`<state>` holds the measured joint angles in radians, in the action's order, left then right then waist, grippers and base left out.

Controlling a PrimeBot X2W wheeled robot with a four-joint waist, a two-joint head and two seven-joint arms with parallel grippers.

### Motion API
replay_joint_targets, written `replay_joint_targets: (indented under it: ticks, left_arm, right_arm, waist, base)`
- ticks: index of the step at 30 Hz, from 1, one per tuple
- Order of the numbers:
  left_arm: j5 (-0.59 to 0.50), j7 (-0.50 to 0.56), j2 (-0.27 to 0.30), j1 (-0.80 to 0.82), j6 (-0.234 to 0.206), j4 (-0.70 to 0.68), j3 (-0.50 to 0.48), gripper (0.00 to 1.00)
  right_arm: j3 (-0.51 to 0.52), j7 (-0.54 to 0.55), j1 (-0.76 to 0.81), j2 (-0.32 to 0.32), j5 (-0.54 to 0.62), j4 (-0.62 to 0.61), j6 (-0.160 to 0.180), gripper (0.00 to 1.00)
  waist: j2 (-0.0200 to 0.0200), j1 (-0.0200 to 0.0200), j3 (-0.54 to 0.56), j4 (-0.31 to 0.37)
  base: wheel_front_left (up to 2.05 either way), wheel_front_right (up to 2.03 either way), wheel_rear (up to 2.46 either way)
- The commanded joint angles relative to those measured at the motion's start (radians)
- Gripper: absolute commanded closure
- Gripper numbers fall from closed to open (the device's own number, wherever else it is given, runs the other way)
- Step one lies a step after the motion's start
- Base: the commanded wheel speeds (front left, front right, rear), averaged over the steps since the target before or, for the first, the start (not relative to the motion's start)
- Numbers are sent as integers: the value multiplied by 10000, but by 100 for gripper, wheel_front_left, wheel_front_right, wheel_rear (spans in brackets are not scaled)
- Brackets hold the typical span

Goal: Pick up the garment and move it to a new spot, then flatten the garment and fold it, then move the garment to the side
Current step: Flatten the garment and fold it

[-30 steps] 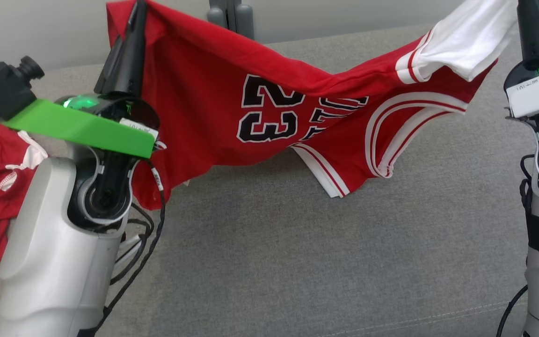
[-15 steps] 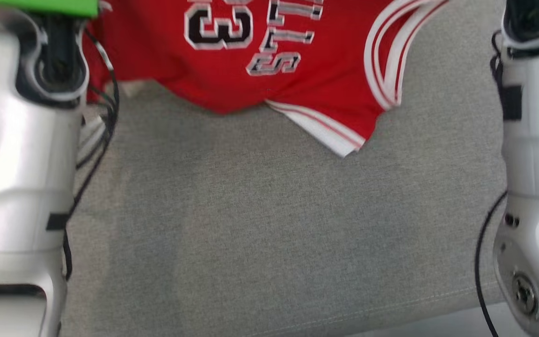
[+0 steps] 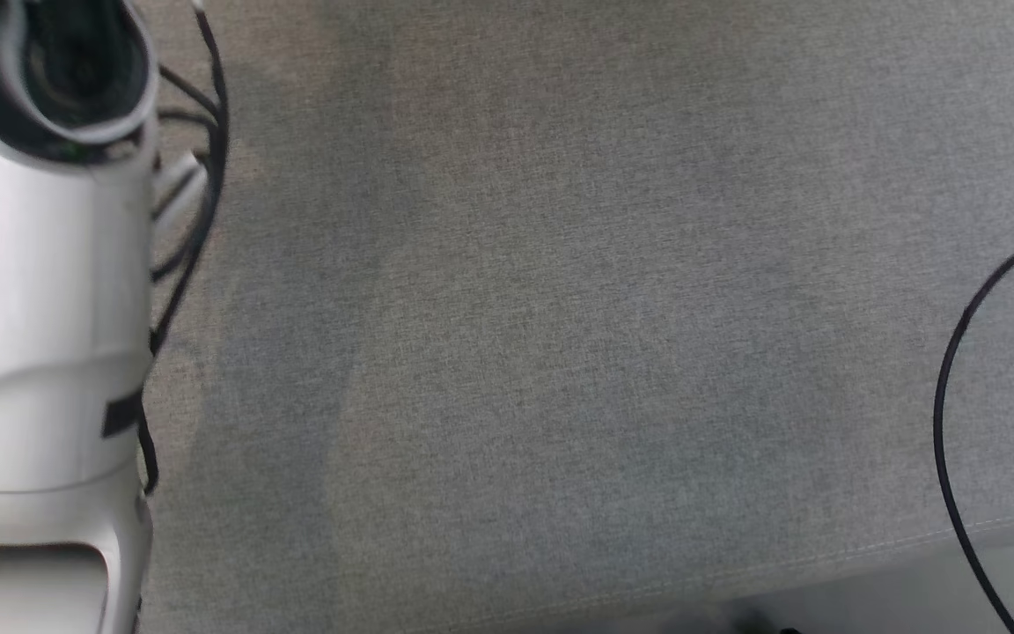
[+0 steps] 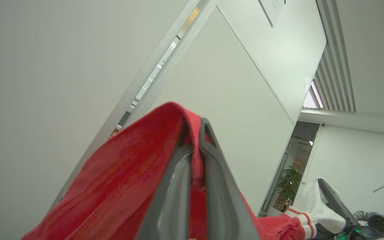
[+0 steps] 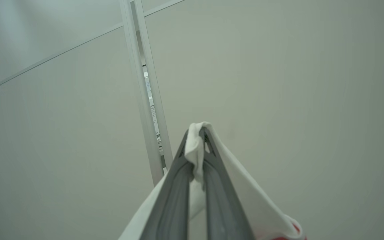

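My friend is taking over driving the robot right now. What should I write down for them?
Left tool: shut on an edge of the red shirt, raised, pointing up at the wall.
Right tool: shut on the shirt's white sleeve, also raised.
Done: shirt picked up, hanging between both tools.
Left: lay it on a new spot of the grey cushion, flatten it, fold it, move it to the side.

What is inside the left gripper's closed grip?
Red cloth of the garment is pinched in the left gripper, folding over its tips. How far the cloth reaches down inside the grip is covered by the gripper itself.
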<state>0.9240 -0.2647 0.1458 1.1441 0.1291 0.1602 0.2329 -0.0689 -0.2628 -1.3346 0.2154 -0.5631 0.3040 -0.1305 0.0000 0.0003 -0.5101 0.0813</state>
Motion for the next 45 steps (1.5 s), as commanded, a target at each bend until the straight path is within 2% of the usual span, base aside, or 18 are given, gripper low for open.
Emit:
replay_joint_targets:
  ticks: [1,3,8,13,16,20,22,27,30,34,45]
  left_arm:
    - [10,12,78,-553,17,149,233,100]
    - [-106,10,287,-1374,16,545,789,100]
    - [44,4,288,-3243,18,1498,1319,100]
    - [130,4,676,-4785,17,1942,1843,100]
    - [178,3,958,-5581,18,2104,2209,100]
    - [272,3,1218,-6448,18,2296,2456,100]
    - [-20,3,1481,-6717,18,2525,2766,100]
    - [-203,3,1482,-7355,18,2808,2955,100]
    - [-93,3,1462,-7721,17,2803,2727,100]
    - [-161,3,1580,-8274,17,2854,2630,100]
    - [-542,247,1959,-9069,-297,3260,3024,100]
  right_arm:
    - [-167,-21,634,162,-115,128,-5,100]
    - [-509,-22,1433,421,-173,396,-5,100]
    - [-1271,580,3734,964,-556,1028,-5,100]
    - [-1234,1616,5912,1227,-1017,993,-5,100]
    - [-821,2298,7164,1190,-1219,731,-5,100]
    - [13,3302,8626,823,-1298,212,-5,100]
    - [358,3886,9276,631,-1142,-239,-5,100]
    - [1536,5273,10843,-262,-613,-1600,-6,100]
    - [2120,6120,11626,-910,-294,-2428,-5,100]
    - [2861,6950,12457,-1466,78,-3424,-5,100]
    - [3313,9231,14122,-1637,303,-4228,-5,100]
  waist:
    - [0,-3,7,-137]
    - [0,-3,18,-174]
    - [0,-3,360,-225]
    - [0,-3,1041,-231]
    - [0,-3,1517,-268]
    - [0,-3,2074,-369]
    - [0,-3,2294,-413]
    - [0,-3,2811,-522]
    - [0,-3,3017,-536]
    - [0,-3,3207,-587]
    - [0,-3,3481,-702]
  base:
    - [0,0,0]
    - [0,0,0]
    - [0,0,0]
    - [0,0,0]
    - [0,0,0]
    - [0,0,0]
    - [0,0,0]
    - [0,0,0]
    - [0,0,0]
    - [0,0,0]
    - [0,0,0]
